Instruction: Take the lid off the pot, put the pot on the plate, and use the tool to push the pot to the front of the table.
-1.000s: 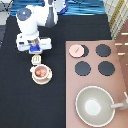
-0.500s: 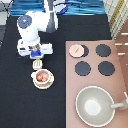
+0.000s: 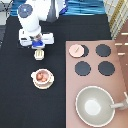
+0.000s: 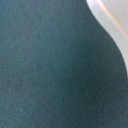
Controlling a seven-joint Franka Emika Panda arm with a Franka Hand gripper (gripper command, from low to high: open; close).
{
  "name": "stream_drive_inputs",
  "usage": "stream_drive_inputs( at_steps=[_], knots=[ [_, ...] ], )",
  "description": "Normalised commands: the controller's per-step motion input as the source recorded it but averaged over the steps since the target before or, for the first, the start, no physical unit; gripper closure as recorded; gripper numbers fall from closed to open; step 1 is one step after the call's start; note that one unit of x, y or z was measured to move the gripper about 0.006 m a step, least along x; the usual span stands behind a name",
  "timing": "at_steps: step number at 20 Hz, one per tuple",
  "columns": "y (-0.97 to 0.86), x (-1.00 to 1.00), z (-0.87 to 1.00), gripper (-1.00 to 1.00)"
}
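So right now the gripper sits toward the exterior view's top left, over the black table, and the cream-white spatula tool is right underneath it, poking out toward the view's bottom. Honestly I can't tell whether the gripper actually has hold of the tool or is just hanging on top of it.

The pot is just below that, toward the exterior view's bottom. It's open, and you can see the reddish-orange stuff inside. It's sitting on the cream-yellow plate, whose rim peeks out around the pot's edge. So the pot is already on the plate, and the tool's tip is near it but apart from it.

The lid is off and lying on the brownish-pink stove top over at the exterior view's right, resting on the top-left burner so it mostly covers that black disc. The other three burners are uncovered. Down at the bottom right of the stove there's the big grey sink basin with its faucet at the right.

The wrist view is mostly dark table surface, with a pale curved edge in one corner. I can't tell what that edge belongs to.
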Motion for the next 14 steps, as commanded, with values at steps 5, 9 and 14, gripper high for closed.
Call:
stream_drive_inputs(
  at_steps=[5,9,14],
  knots=[
    [0.04,0.85,-0.24,1.0],
    [0.19,0.84,-0.12,1.0],
    [0.5,0.68,0.09,1.0]
  ],
)
